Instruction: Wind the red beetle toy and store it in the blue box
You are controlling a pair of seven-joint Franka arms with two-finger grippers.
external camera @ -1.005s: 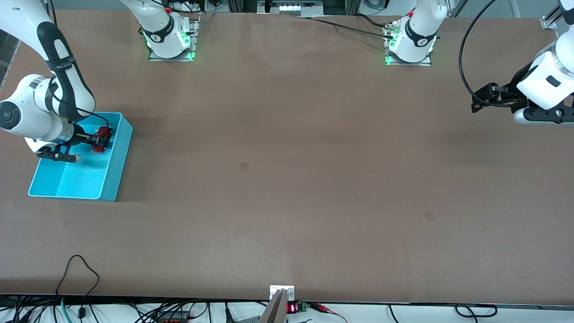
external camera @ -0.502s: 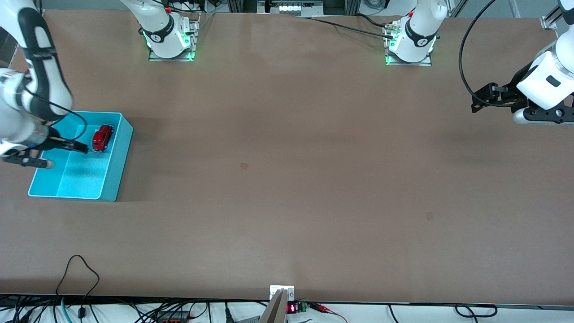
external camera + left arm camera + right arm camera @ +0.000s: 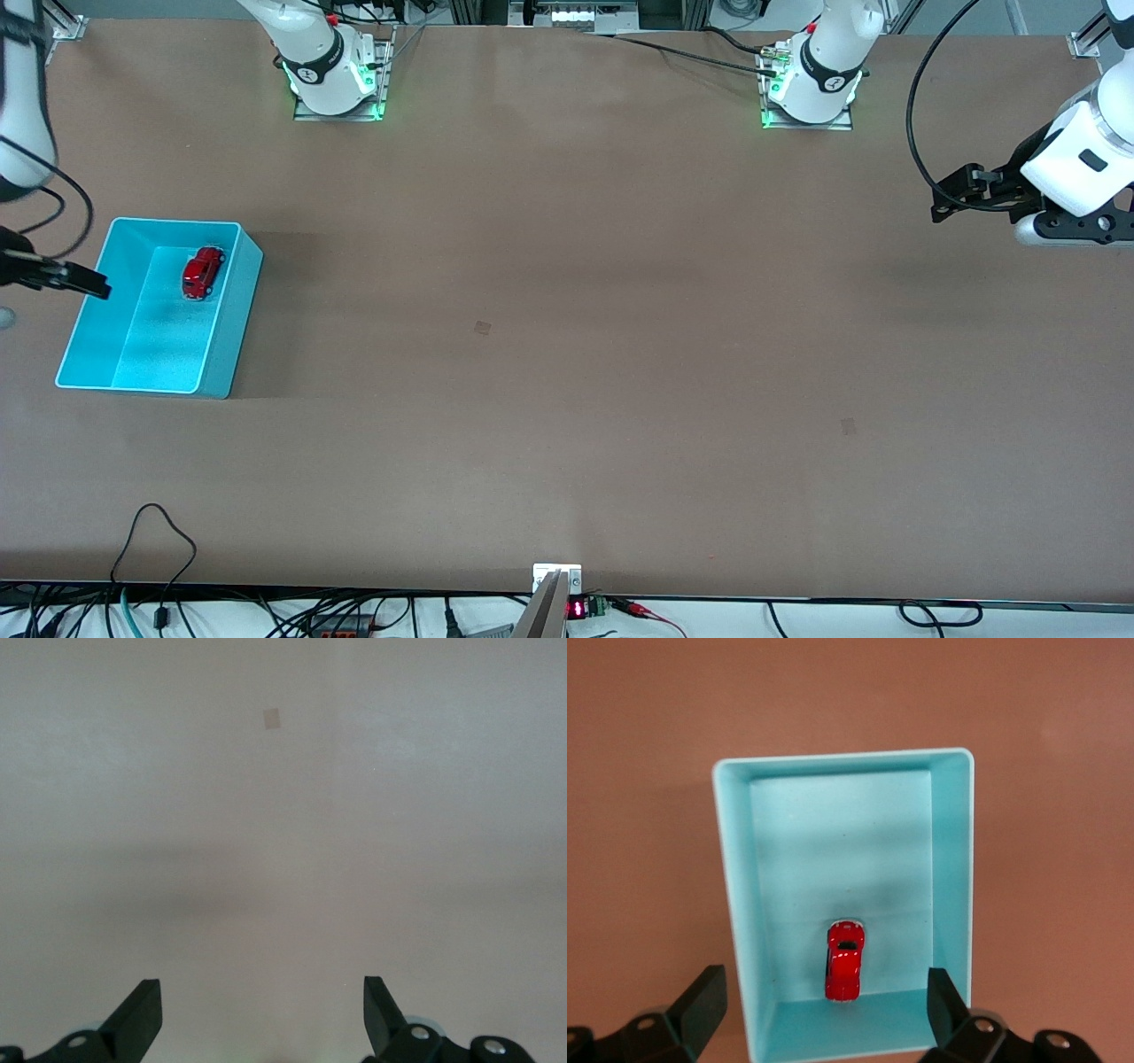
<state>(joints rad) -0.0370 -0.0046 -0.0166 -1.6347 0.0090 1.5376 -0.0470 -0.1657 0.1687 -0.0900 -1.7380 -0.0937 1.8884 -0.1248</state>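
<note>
glossy red beetle toy (image 3: pixel 202 272); turquoise blue box (image 3: pixel 232 330), lighter rim; brown table (image 3: pixel 567 354)

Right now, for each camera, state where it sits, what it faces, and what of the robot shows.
Front view: high across the table, facing both arm bases; shows the blue box, the red beetle toy inside, the right gripper and left gripper.
Left wrist view: looks down at bare table; its own open fingers show.
Right wrist view: above the box, looking down; open fingers show.
Shared: front and right wrist views both show toy and box.
</note>
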